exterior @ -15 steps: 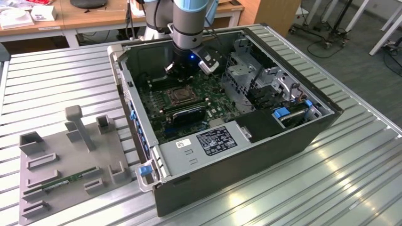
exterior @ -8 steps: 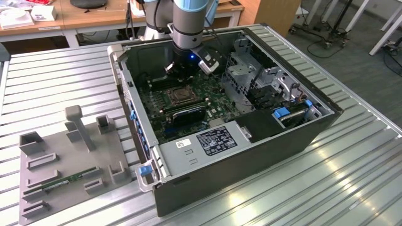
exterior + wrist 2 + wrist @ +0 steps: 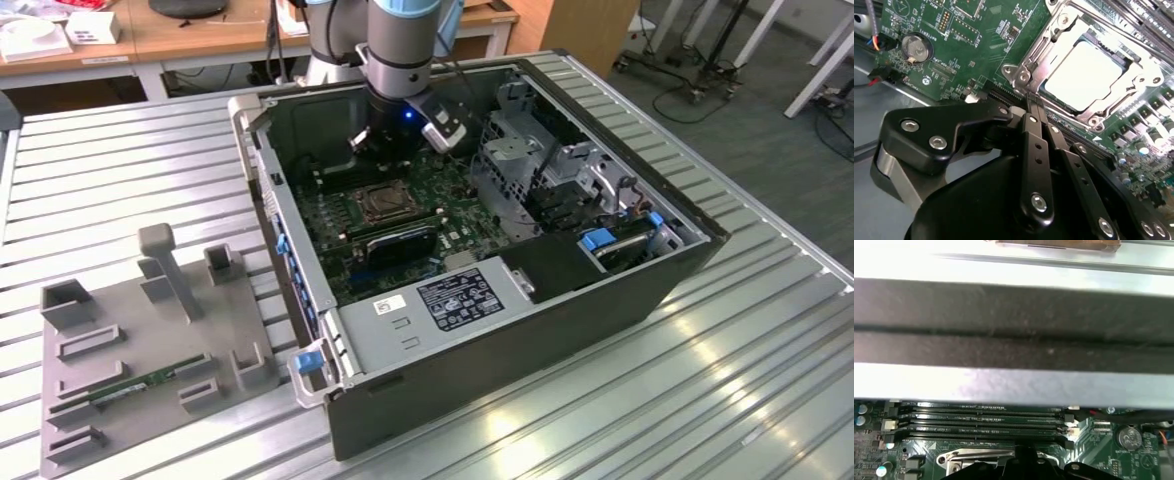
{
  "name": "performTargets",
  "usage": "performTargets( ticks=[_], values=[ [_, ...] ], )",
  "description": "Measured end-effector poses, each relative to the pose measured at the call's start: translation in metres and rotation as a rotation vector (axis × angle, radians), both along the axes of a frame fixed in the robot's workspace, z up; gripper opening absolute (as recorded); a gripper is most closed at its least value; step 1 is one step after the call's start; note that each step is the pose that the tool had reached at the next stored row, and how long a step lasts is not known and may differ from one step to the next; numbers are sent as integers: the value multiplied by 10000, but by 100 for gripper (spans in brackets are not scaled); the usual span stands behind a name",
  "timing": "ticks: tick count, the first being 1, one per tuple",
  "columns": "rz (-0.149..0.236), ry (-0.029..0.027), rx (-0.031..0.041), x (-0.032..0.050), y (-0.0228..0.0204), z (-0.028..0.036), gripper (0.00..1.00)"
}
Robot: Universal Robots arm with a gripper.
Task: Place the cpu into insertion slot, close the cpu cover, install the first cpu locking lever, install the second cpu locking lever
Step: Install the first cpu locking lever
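In the second wrist view the pale silver cpu [image 3: 1086, 75] lies flat in the insertion slot [image 3: 1106, 116], a metal-rimmed socket on the green board. The silvery cpu cover [image 3: 1040, 49] lies down around it as a frame. My gripper [image 3: 1032, 102] is shut, its black fingers pressed together with the tips at the socket's near edge, beside the cover's corner. Nothing shows between the fingers. In the exterior view the gripper [image 3: 379, 168] reaches into the open computer case just behind the socket [image 3: 380, 205]. How the locking levers stand I cannot tell.
The computer case [image 3: 561, 300] lies open on a ribbed metal table. Long black memory slots [image 3: 984, 422] and a coin battery [image 3: 1129, 437] sit near the socket. A drive cage [image 3: 534, 170] stands at the exterior view's right, a grey fixture tray [image 3: 134, 350] at its left.
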State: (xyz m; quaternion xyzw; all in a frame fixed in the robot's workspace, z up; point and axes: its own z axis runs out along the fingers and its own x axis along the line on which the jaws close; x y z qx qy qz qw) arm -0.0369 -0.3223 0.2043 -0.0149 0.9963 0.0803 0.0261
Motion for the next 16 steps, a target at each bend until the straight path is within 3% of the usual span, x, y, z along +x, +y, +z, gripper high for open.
performTargets(
  ticks=[13,16],
  values=[
    [0,0,0,0,0,299,11],
    [1,0,0,1,0,337,11]
  ],
)
